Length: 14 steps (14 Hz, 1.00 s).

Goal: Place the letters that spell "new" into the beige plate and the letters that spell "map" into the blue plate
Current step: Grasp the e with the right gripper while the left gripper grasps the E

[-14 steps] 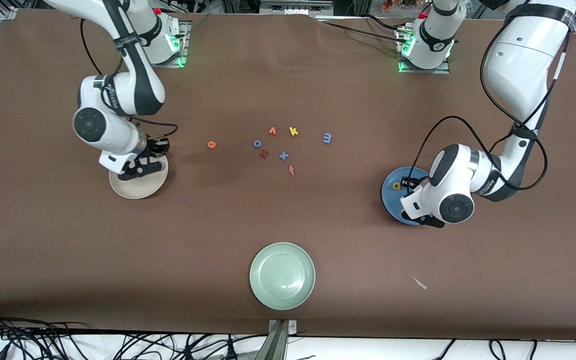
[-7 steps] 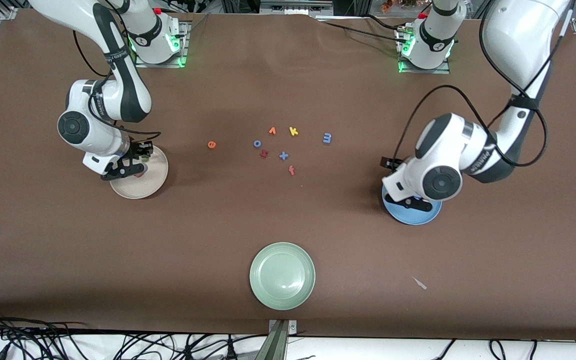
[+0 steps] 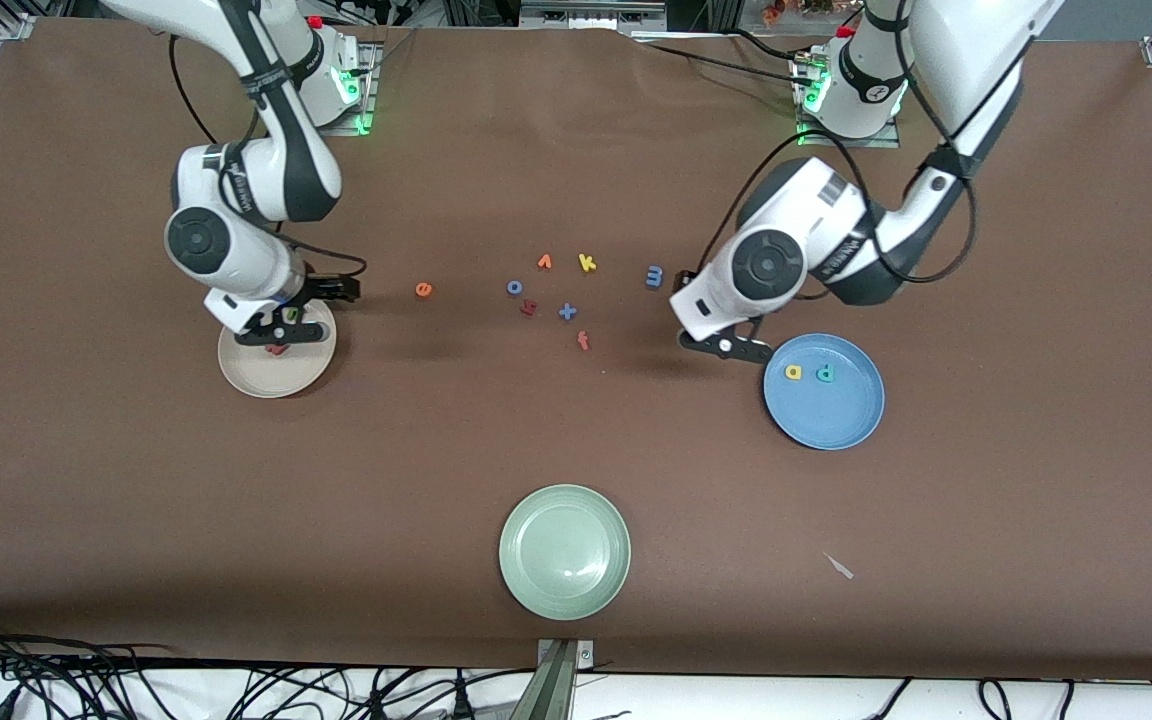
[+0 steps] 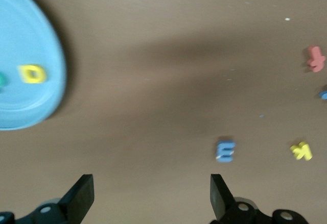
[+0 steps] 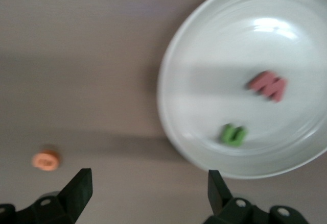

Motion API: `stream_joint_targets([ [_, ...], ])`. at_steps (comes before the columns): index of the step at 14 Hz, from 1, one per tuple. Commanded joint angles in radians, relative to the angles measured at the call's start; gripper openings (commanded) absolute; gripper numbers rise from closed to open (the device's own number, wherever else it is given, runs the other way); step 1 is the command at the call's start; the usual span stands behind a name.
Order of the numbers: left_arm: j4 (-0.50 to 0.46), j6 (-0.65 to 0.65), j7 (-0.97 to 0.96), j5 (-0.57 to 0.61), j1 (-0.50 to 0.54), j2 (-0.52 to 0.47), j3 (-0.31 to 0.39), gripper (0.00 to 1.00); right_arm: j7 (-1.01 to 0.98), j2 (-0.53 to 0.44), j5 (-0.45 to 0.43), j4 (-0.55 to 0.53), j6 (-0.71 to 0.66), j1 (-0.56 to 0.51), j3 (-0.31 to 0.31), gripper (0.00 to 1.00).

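Front view: the yellow "a" (image 3: 793,373) and teal "p" (image 3: 824,374) lie in the blue plate (image 3: 836,425); the orange "e" (image 3: 423,290) is on the table.

Left wrist view: the left gripper (image 4: 152,196) is open over the table near the "m" (image 4: 225,150).

Right wrist view: the right gripper (image 5: 148,192) is open, the green "n" (image 5: 233,134) and red "w" (image 5: 269,85) in the beige plate (image 5: 179,66).

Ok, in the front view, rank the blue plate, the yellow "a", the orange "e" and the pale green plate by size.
1. pale green plate, nearest the camera, and blue plate: alike, unranked.
2. yellow "a" and orange "e": both tiny, too close to rank.
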Motion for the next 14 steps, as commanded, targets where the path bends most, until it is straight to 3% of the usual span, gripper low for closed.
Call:
stream_joint_targets([
  [1, -0.157, 0.161, -0.141, 0.063, -0.036, -0.040, -0.021, 1.00, 0.193, -0.028, -0.001, -0.018, 0.021, 0.002, 0.087, 1.00],
  [3, -0.159, 0.184, -0.303, 0.149, -0.111, 0.011, -0.020, 1.00, 0.271, -0.021, -0.001, -0.058, 0.111, 0.002, 0.121, 1.00],
  [5, -0.159, 0.206, -0.370, 0.247, -0.121, 0.062, -0.021, 1.00, 0.351, -0.010, -0.001, -0.107, 0.219, 0.002, 0.162, 1.00],
  [8, -0.159, 0.269, -0.379, 0.257, -0.121, 0.109, -0.021, 1.00, 0.460, 0.030, -0.001, -0.110, 0.280, 0.002, 0.225, 1.00],
  [14, -0.148, 0.301, -0.392, 0.254, -0.124, 0.161, -0.026, 0.98, 0.505, 0.101, -0.001, -0.107, 0.363, 0.008, 0.241, 0.97],
])
